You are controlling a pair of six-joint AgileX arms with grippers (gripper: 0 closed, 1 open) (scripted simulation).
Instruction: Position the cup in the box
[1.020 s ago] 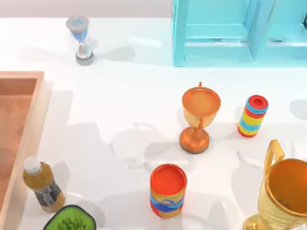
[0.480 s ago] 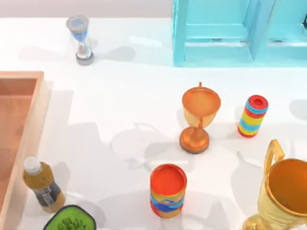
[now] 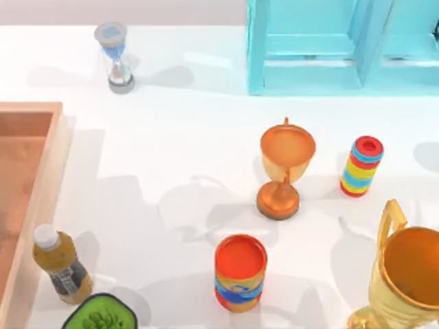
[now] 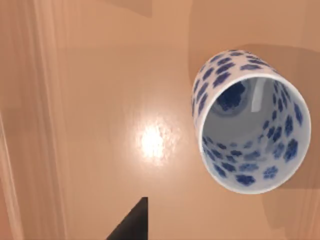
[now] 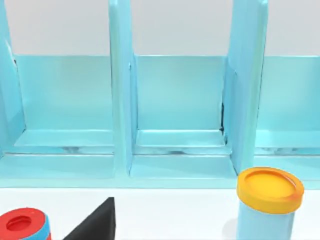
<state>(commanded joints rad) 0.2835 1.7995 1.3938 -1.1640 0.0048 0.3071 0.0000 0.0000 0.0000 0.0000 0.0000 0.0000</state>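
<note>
The cup (image 4: 250, 125), white with blue flowers, stands upright on the reddish-brown floor of the box (image 4: 100, 90) in the left wrist view, seen from above with its mouth open. One dark fingertip (image 4: 132, 225) of my left gripper shows beside the cup and apart from it; nothing is held and the gripper is open. In the top view the box (image 3: 56, 157) lies at the table's left edge, partly cut off. One dark fingertip (image 5: 95, 222) of my right gripper shows in the right wrist view, facing the turquoise cabinet, open and holding nothing.
On the table stand an hourglass (image 3: 116, 58), an orange goblet trophy (image 3: 282, 171), a striped roll (image 3: 361, 166), a red-orange can (image 3: 240, 273), a gold trophy (image 3: 405, 277), a bottle (image 3: 60, 264) and a green bowl (image 3: 99, 317). The turquoise cabinet (image 3: 329, 44) is at the back right.
The dark shadow over the box's floor in the top view has faded and shifted. Nothing on the table has moved.
</note>
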